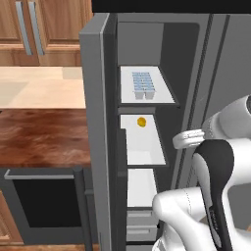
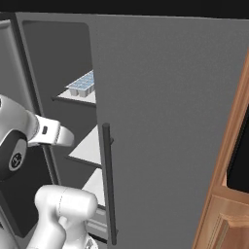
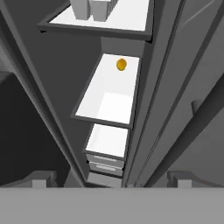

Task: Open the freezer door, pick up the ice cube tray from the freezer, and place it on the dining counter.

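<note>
On my left lay the glossy reddish-brown dining counter (image 1: pixel 41 137); beside it the tall matte grey freezer door (image 1: pixel 97 132) stood swung open. Inside the freezer (image 1: pixel 147 98), the pale blue-white gridded ice cube tray (image 1: pixel 143 84) rested on the top white shelf (image 1: pixel 164 98). My gripper (image 3: pixel 111 180) hung spread wide, holding nothing.

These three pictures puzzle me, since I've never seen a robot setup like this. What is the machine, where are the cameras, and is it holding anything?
It is a white robot arm in a simulated kitchen. Two cameras sit behind it, left and right; the third looks along its tool, which is open and holds nothing. The freezer door stands open. Inside the freezer, the ice cube tray lies on the top shelf, and a small orange ball on the shelf below. The dining counter is the dark brown top at left.
</note>
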{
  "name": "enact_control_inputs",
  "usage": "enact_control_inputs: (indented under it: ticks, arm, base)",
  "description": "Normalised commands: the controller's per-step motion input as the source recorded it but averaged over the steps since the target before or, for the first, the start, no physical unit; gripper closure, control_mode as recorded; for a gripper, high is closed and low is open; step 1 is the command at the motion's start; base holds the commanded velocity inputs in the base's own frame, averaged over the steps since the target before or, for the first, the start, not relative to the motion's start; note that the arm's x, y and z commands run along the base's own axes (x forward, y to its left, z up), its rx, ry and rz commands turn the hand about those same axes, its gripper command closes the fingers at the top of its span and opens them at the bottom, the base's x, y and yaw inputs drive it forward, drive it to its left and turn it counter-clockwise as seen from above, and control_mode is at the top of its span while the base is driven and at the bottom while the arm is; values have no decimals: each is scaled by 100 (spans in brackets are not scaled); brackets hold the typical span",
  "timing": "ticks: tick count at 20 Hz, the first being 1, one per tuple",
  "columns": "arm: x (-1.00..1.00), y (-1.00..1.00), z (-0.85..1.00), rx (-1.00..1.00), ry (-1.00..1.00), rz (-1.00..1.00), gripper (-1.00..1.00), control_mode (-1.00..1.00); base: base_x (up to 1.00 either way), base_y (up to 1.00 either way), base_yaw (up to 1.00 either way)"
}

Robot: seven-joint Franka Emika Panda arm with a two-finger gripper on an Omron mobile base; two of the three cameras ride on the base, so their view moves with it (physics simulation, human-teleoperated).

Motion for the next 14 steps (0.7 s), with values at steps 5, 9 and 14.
enact_control_inputs:
  ticks: [5,9,14]
  arm:
    - [0,19,23,19,-13,-2,-100,-100]
    - [0,15,24,21,-12,-7,-100,-100]
    - [2,4,22,15,-8,-18,-100,-100]
  base:
    - [0,0,0]
    - [0,0,0]
    - [0,0,0]
